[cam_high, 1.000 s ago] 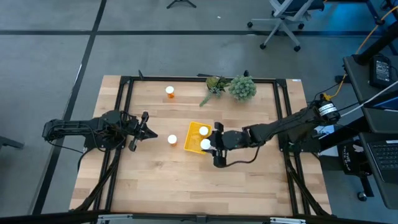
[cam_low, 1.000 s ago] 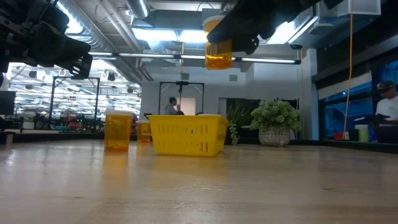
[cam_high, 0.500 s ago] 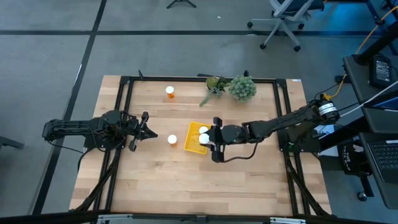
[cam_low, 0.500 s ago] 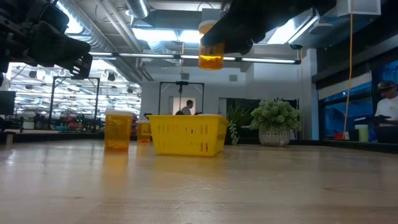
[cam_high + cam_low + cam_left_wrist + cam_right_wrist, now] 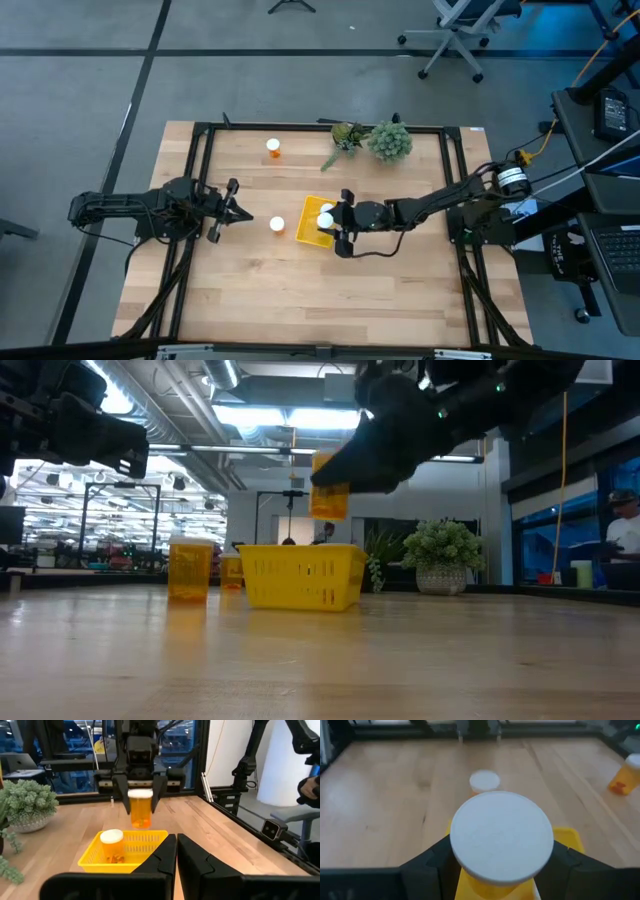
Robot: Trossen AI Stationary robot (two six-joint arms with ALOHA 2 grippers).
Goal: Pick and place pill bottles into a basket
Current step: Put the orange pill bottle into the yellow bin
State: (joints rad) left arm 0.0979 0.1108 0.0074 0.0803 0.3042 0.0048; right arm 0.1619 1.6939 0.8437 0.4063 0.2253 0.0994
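A pale wooden bench (image 5: pixel 250 290) with a black frame stands on a grey floor, with office chairs beyond it and glass-walled rooms behind.

Near the bench's middle sits the yellow basket (image 5: pixel 306 229). One capped bottle (image 5: pixel 112 846) stands upright inside it. Directly above the basket hangs a second bottle (image 5: pixel 328 497), orange with a white cap, clear of the rim. The right gripper (image 5: pixel 336 222) is clamped on it, one dark finger on each side of the body just under the cap, as the left wrist view shows plainly. The right arm reaches in from three o'clock.

Just outside the basket, at nine o'clock of it, a third bottle (image 5: pixel 277 224) stands upright on the wood. A fourth bottle (image 5: pixel 273 149) stands well apart, toward eleven o'clock of the basket, near the far edge of the bench.

Further out at nine o'clock, past the third bottle, the left gripper (image 5: pixel 238 211) hangs above the bench, its two fingers pressed together and holding nothing, pointing toward the basket.

At about one o'clock from the basket, by the far edge, are two green plants (image 5: pixel 389 141), one a rounded bush, the other a looser sprig (image 5: pixel 346 135) beside it.

A person (image 5: pixel 623 525) sits at the room's right side in the low view.
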